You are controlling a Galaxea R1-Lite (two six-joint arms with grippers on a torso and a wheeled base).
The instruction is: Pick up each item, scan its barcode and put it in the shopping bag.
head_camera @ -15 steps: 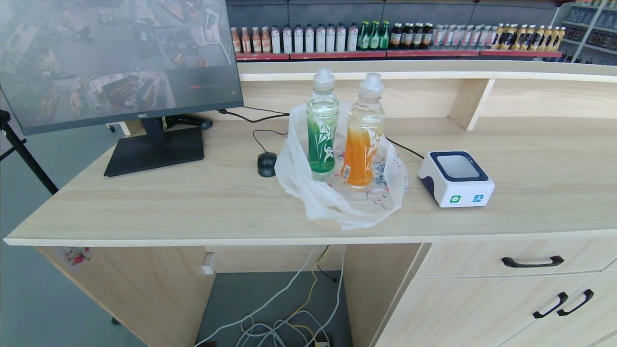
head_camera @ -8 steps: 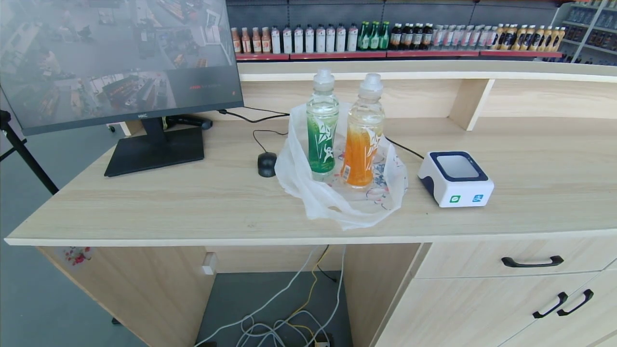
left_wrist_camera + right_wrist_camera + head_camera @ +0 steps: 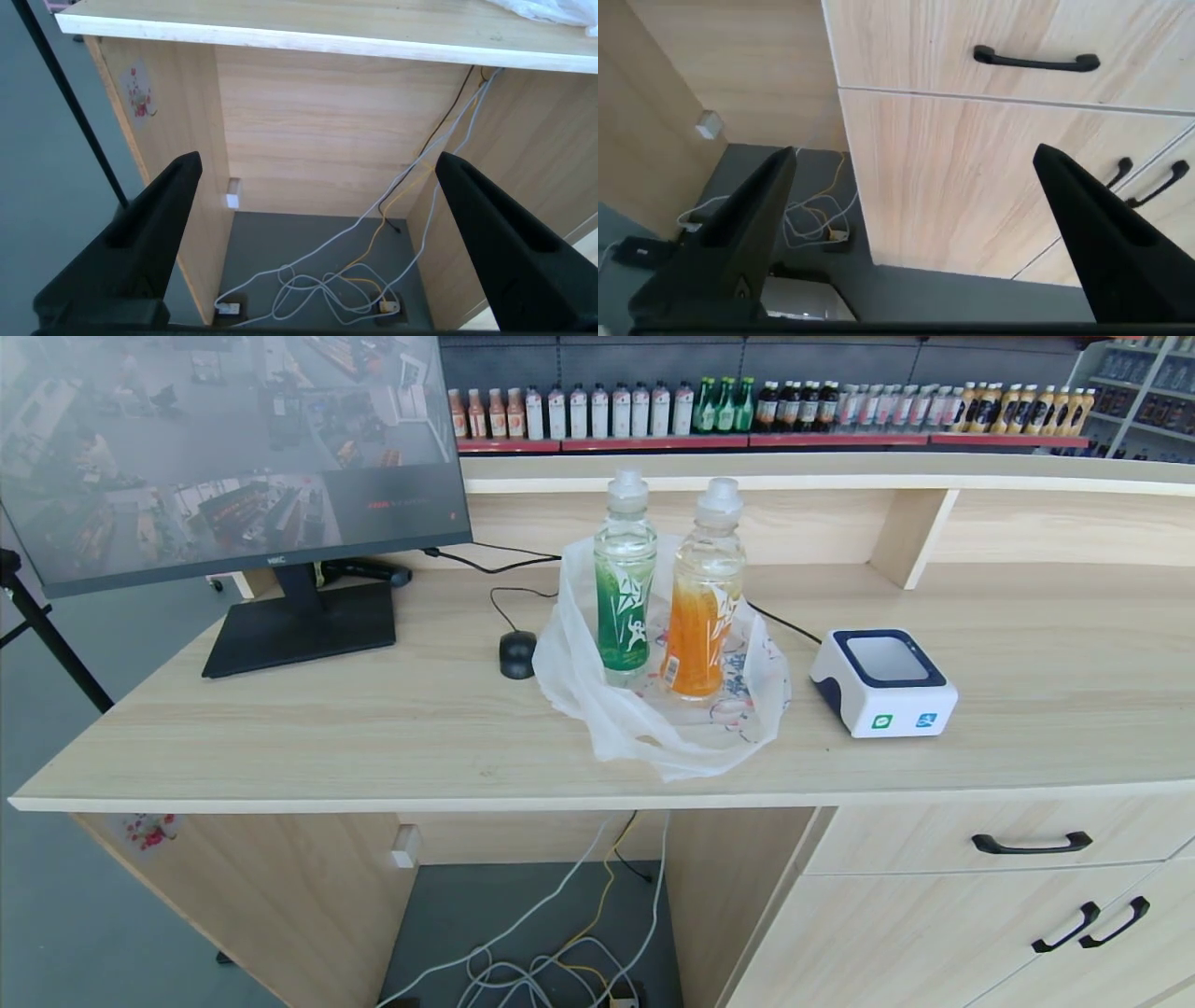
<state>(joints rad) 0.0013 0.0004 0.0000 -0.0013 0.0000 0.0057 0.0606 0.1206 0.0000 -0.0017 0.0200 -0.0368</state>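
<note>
Two bottles, green bottle (image 3: 624, 588) and orange bottle (image 3: 702, 607), stand upright side by side, centre of the head frame, on the white shopping bag (image 3: 653, 737). The bag's sides slump low around their bases. The scanner (image 3: 882, 681) sits on the table (image 3: 373, 728) just right of the bag, apart from it.

Left gripper (image 3: 318, 159) hangs above table height, out past the front edge, facing the cables (image 3: 327, 280), fingers (image 3: 149, 233) spread wide, holding nothing. Right gripper (image 3: 915, 151) faces the drawer front (image 3: 971, 140), fingers (image 3: 738, 233) also wide apart and empty.

Judgement: both items look bagged, so the task is at or near its end. Whether each barcode got scanned can't be told.
</note>
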